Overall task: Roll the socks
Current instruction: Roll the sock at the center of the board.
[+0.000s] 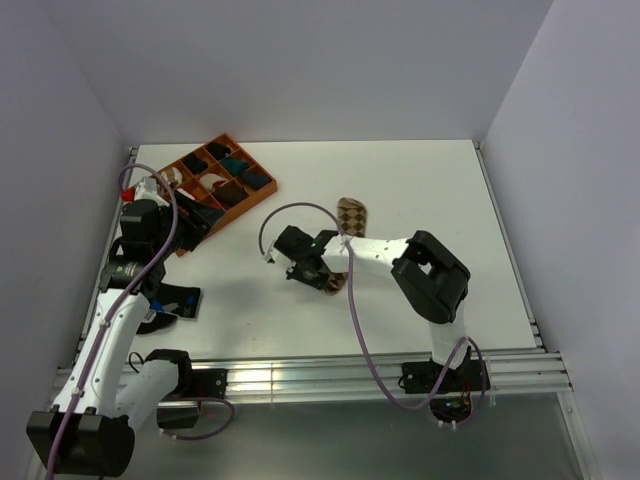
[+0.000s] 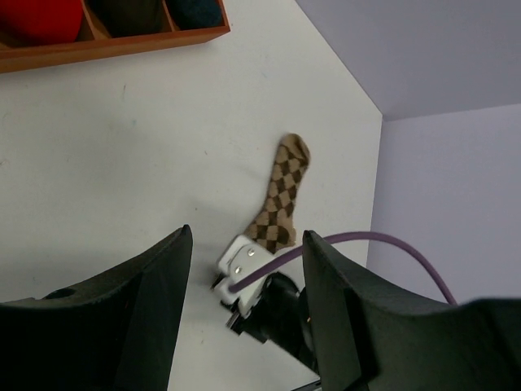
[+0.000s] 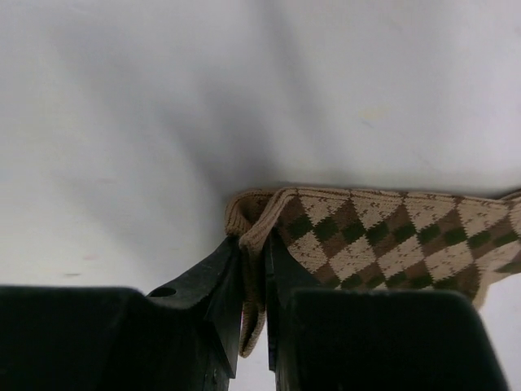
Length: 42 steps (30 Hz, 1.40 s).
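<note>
One of the socks, a tan-and-brown argyle sock (image 1: 351,214), lies flat near the middle of the white table, also seen in the left wrist view (image 2: 283,195). My right gripper (image 3: 253,248) is shut on its ribbed cuff, and the cuff edge is pinched upright between the two black fingers (image 3: 213,281). In the top view the right gripper (image 1: 322,279) sits at the sock's near end. My left gripper (image 1: 199,226) hovers at the left by the tray. Its jaws (image 2: 244,309) are open with nothing between them.
An orange compartment tray (image 1: 262,172) stands at the back left and holds several dark and teal sock rolls. A red roll (image 2: 39,19) lies in one compartment near its corner. A purple cable (image 1: 352,310) loops from the right wrist. Walls close in the table on three sides.
</note>
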Available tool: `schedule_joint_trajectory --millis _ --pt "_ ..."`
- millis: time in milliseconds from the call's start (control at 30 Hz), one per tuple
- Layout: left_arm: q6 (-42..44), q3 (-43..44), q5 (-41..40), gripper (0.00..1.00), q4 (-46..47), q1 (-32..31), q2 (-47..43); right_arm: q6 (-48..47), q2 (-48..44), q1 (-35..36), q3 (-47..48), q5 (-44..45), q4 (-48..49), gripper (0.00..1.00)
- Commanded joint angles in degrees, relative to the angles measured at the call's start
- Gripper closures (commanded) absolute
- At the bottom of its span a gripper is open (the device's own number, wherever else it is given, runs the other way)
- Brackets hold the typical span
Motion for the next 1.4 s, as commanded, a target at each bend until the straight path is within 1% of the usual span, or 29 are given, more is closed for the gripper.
schedule_joint_trajectory --millis 0,33,133,200,233,300,333,433,533,600,700,800,967,1367 --pt "0.2 -1.3 0.1 0.39 1.2 -0.2 -3.0 0.0 1.1 4.5 1.7 -7.8 -0.9 0.82" --pt "0.1 -1.7 0.2 0.39 1.7 -0.2 -3.2 0.3 1.0 5.0 2.5 -11.9 -1.8 0.82" --pt "-0.2 -3.8 2.3 0.40 4.1 -0.2 -2.9 0.6 1.6 5.4 4.3 -17.7 -6.1 0.81" --pt "-0.8 -6.2 3.0 0.41 6.2 -0.6 -2.5 -0.2 1.7 5.3 5.0 -21.8 -8.5 0.78" --pt "-1.0 -8.0 3.3 0.42 7.9 -1.0 -2.6 -0.3 1.8 5.2 5.8 -23.0 -9.2 0.68" --pt "-1.4 -9.7 3.0 0.42 9.5 -2.1 -2.7 -0.5 0.9 4.8 5.9 -24.8 -9.8 0.62" --pt "-1.4 -10.6 2.7 0.42 10.3 -2.5 -2.7 -0.7 0.3 4.5 5.7 -24.3 -9.5 0.51" --pt "-1.9 -13.2 2.9 0.41 12.2 -3.2 -2.6 -2.0 -2.3 4.4 4.1 -20.3 -8.2 0.39" --pt "-1.7 -14.0 2.5 0.41 12.6 -3.3 -2.7 -2.3 -5.2 4.5 2.0 -18.5 -7.8 0.38" --pt "-1.2 -13.9 2.3 0.41 12.3 -3.3 -2.7 -2.3 -7.2 4.8 0.8 -17.7 -7.8 0.37" --pt "-0.5 -13.2 1.7 0.41 11.6 -3.3 -2.6 -2.3 -9.8 5.4 -2.9 -13.9 -6.4 0.37" --pt "-0.2 -13.1 1.6 0.41 11.0 -3.3 -2.6 -2.1 -11.3 6.1 -5.0 -12.6 -5.8 0.37" --pt "0.4 -12.7 1.6 0.41 10.6 -3.3 -2.8 -1.4 -11.8 7.9 -7.6 -11.7 -4.0 0.37" --pt "0.6 -14.3 1.4 0.41 12.0 -3.3 -2.9 -1.1 -10.2 10.9 -9.3 -8.1 0.5 0.37"
